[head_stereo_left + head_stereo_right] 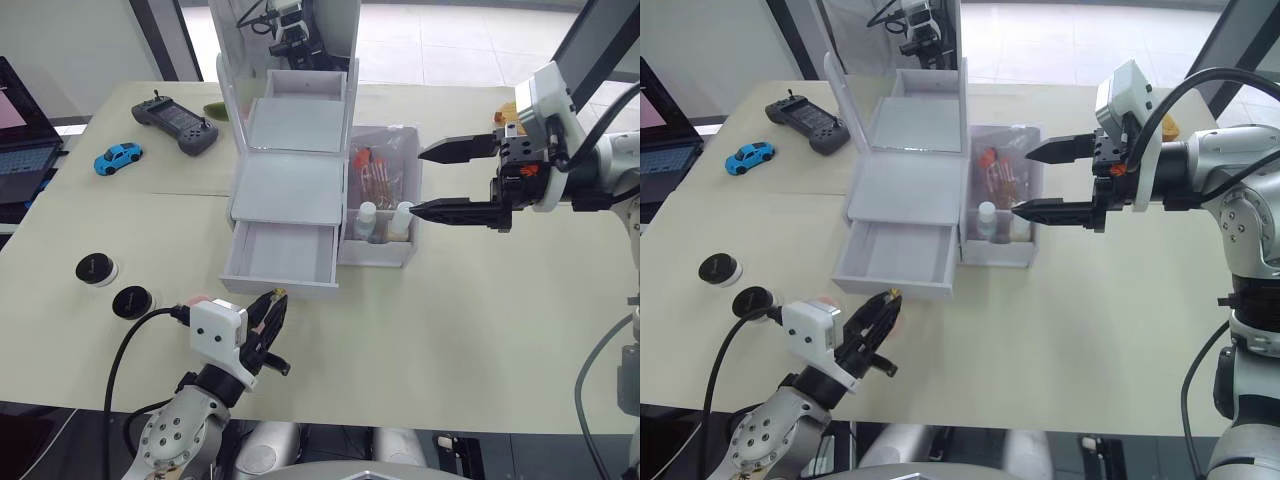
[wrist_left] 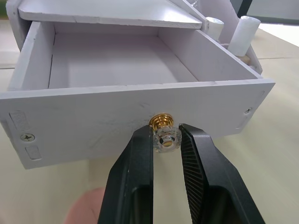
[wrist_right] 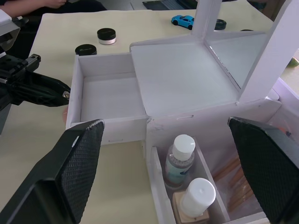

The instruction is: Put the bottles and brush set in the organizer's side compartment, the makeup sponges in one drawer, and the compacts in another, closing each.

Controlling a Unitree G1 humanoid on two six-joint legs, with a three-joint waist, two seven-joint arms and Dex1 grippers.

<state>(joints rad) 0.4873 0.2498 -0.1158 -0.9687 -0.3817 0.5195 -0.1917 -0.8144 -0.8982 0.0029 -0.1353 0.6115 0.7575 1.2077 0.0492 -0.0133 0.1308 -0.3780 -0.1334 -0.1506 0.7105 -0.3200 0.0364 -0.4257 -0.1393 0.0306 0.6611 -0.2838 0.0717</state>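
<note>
The white organizer [image 1: 290, 185] stands mid-table with its mirror lid [image 1: 240, 80] upright and its lower drawer [image 1: 280, 255] pulled out, nothing inside. My left gripper [image 2: 166, 135] is shut on that drawer's gold knob [image 2: 164, 125]. The side compartment [image 1: 392, 250] holds the two bottles [image 3: 180, 156] [image 3: 194, 198] and the brush set [image 1: 378, 170]. My right gripper [image 1: 418, 182] hovers open just right of the compartment, holding nothing. Two compacts [image 1: 97, 268] [image 1: 132, 300] lie on the table to the left. A pink edge of a makeup sponge [image 1: 196, 299] peeks from under my left wrist.
A black handheld controller [image 1: 175, 122] and a blue toy car [image 1: 118, 156] lie at the back left, with a laptop [image 1: 20, 140] beyond the table's left edge. A yellow object [image 1: 505, 115] sits behind my right arm.
</note>
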